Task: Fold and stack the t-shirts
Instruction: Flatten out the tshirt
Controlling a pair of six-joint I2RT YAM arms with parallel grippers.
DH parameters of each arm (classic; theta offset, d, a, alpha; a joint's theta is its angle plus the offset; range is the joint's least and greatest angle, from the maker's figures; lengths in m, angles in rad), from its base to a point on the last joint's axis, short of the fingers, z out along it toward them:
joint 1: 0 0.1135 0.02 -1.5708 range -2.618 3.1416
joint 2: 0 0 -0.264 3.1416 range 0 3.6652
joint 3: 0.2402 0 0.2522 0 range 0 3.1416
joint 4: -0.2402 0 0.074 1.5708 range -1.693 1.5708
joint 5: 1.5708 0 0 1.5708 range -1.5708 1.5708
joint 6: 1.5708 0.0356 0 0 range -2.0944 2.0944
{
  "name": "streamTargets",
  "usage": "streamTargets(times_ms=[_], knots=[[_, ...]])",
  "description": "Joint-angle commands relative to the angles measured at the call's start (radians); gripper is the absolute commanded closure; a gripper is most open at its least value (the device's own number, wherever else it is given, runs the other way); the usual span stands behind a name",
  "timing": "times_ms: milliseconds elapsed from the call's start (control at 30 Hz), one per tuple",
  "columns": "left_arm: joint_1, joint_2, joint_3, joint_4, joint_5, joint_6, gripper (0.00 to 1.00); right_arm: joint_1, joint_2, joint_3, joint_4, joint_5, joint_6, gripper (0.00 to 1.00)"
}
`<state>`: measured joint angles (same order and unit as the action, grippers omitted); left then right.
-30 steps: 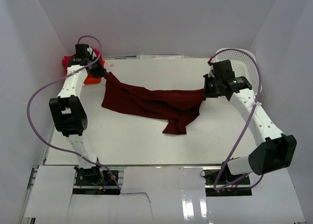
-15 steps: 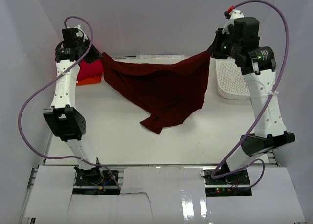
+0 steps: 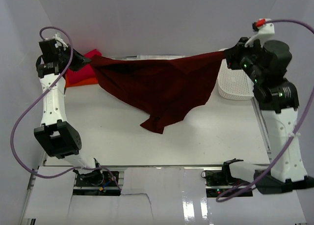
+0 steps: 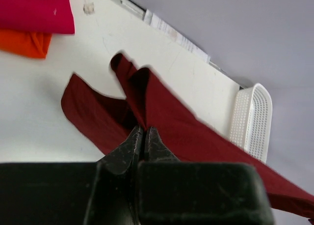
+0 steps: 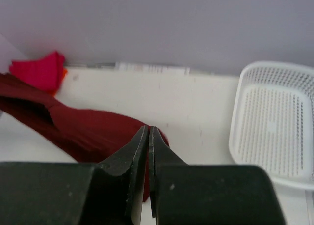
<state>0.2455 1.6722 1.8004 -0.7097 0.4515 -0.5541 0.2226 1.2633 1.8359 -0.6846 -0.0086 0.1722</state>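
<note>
The dark maroon t-shirt point(image 3: 157, 87) hangs stretched in the air between both arms, its lower part drooping towards the table. My left gripper point(image 3: 88, 61) is shut on its left corner, and in the left wrist view the cloth point(image 4: 162, 117) runs out from the closed left gripper point(image 4: 143, 131). My right gripper point(image 3: 226, 53) is shut on the right corner; its wrist view shows the maroon cloth point(image 5: 88, 129) at the closed right gripper point(image 5: 148, 131). A folded crimson t-shirt point(image 3: 81, 70) lies on an orange t-shirt point(image 3: 78, 81) at the back left.
A white mesh basket point(image 3: 235, 82) sits at the back right of the white table point(image 3: 196, 136), close under my right arm. The back wall stands just behind the lifted shirt.
Both arms have risen and moved apart, lifting the maroon shirt off the table and pulling its upper edge taut. Both grips have held.
</note>
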Motion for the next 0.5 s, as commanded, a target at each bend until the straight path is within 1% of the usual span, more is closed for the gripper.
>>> streamTargets(times_ms=[0,33,67,100,167,200,233,267,300,333,367,467], knots=[[-0.002,-0.257,-0.145,0.238,0.050,-0.055,0.96,-0.006,-0.230,-0.227,0.308,0.052,-0.040,0.92],[-0.002,-0.302,-0.200,0.284,0.008,-0.058,0.96,-0.006,-0.269,-0.283,0.359,0.055,-0.039,0.92],[-0.002,-0.375,-0.302,0.359,-0.013,-0.061,0.96,-0.006,-0.294,-0.321,0.400,0.061,-0.037,0.92],[0.003,-0.396,-0.331,0.369,-0.031,-0.070,0.96,-0.008,-0.301,-0.340,0.425,0.074,-0.033,0.92],[0.012,-0.394,-0.337,0.328,-0.019,-0.070,0.96,-0.008,-0.263,-0.281,0.375,0.059,-0.042,0.92],[0.015,-0.378,-0.322,0.313,0.005,-0.075,0.96,-0.008,-0.233,-0.244,0.308,0.027,-0.045,0.92],[0.017,-0.379,-0.322,0.308,0.030,-0.081,0.97,-0.008,-0.235,-0.219,0.301,0.019,-0.045,0.92],[0.015,-0.385,-0.331,0.325,0.065,-0.090,0.97,-0.008,-0.252,-0.240,0.318,-0.010,-0.043,0.92],[0.015,-0.420,-0.370,0.343,0.075,-0.102,0.97,-0.008,-0.304,-0.269,0.391,-0.036,-0.040,0.92],[0.017,-0.440,-0.392,0.373,0.082,-0.124,0.97,-0.008,-0.326,-0.317,0.413,-0.040,-0.037,0.92],[0.015,-0.477,-0.421,0.378,0.081,-0.128,0.96,-0.008,-0.349,-0.326,0.422,-0.044,-0.036,0.92],[0.015,-0.514,-0.441,0.360,0.108,-0.135,0.96,-0.008,-0.379,-0.339,0.399,-0.065,-0.037,0.92]])
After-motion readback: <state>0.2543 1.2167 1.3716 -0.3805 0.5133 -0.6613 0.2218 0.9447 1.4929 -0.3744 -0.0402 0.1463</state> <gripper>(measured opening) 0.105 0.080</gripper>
